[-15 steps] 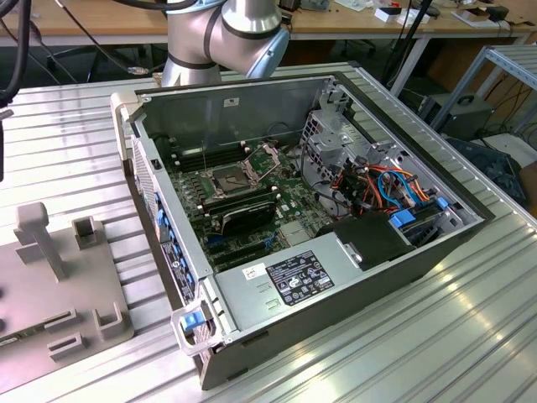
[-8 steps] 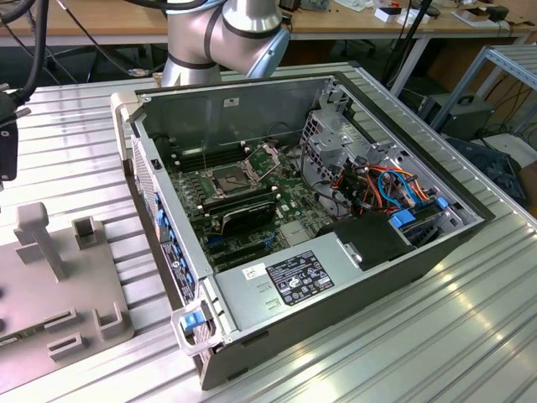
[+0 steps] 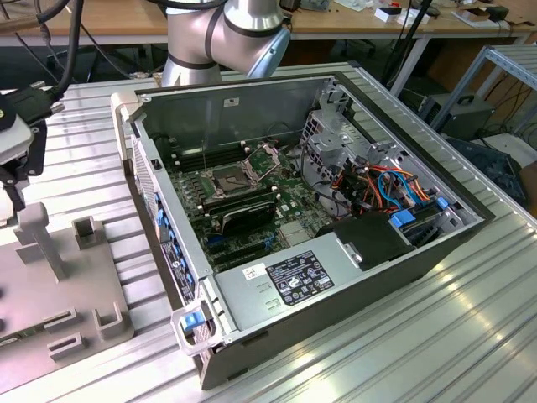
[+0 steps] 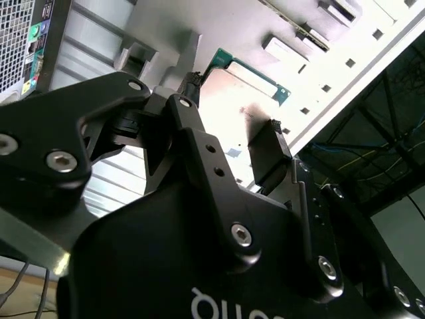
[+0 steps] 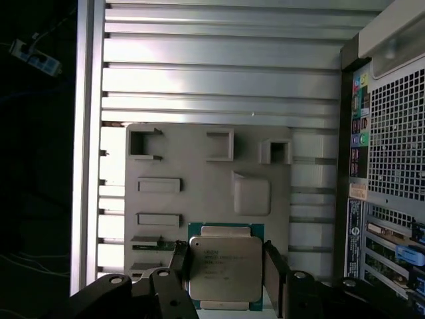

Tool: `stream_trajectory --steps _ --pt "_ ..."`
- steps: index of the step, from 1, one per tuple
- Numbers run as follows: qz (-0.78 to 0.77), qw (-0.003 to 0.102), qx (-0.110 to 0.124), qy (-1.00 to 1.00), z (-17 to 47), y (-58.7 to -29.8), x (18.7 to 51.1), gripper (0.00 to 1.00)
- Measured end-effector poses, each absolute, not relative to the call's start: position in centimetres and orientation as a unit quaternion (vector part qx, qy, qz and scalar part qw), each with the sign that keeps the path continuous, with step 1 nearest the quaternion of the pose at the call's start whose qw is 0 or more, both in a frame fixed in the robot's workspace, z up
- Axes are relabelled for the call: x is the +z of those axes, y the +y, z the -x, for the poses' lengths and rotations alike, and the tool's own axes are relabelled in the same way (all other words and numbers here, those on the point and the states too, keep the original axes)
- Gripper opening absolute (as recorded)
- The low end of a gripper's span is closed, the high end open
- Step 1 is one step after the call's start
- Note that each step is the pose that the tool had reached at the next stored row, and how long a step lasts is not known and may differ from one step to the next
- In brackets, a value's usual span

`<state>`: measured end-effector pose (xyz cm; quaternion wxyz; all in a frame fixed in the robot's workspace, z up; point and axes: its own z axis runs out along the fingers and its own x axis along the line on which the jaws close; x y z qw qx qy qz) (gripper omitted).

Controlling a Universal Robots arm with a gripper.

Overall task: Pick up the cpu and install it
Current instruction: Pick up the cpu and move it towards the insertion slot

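Grey plastic fixture plate [image 3: 50, 294] lies on the ribbed aluminium worktop [image 3: 436, 336] toward its edge at the exterior view's left, just beside the open case. The black two-finger gripper [image 3: 15, 189] hangs over the plate there.

First wrist view: the cpu [image 5: 222, 269], a thin square chip with a silvery metal lid on a green board, is held between the gripper's fingers, above the plate [image 5: 199, 166]. In this view it is well away from the plate edge with three upright brackets [image 5: 219, 143] and near a plain raised square pad [image 5: 251, 193]. The gripper [image 5: 224, 247] is closed on it, with one black finger [image 5: 179, 262] along each of two opposite chip edges.

Second wrist view agrees: the chip's green edge [image 4: 252, 72] shows between the fingers [image 4: 269, 149], with bright plate behind.

Centre: grey steel desktop case [image 3: 252, 101] on its side with the lid off, its port panel toward the plate. A green motherboard [image 3: 289, 201] lies on its floor. The dark square socket [image 3: 229, 179] has its metal frame tilted up on the far side. A grey power supply box [image 3: 285, 281] with a label sits at the case's near edge.

Right end of case: a black box [image 3: 369, 239], with orange and blue cables [image 3: 394, 189] beside it.

The silver arm base [image 3: 226, 34] stands at the worktop's far edge, behind the case.
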<state>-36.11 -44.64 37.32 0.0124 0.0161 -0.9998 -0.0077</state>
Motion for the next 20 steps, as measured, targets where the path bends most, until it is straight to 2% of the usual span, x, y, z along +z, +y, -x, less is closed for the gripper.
stream_trajectory --steps 20 --pt "-0.016 0.013 -0.008 -1.000 33.1 -44.6 37.3 0.55"
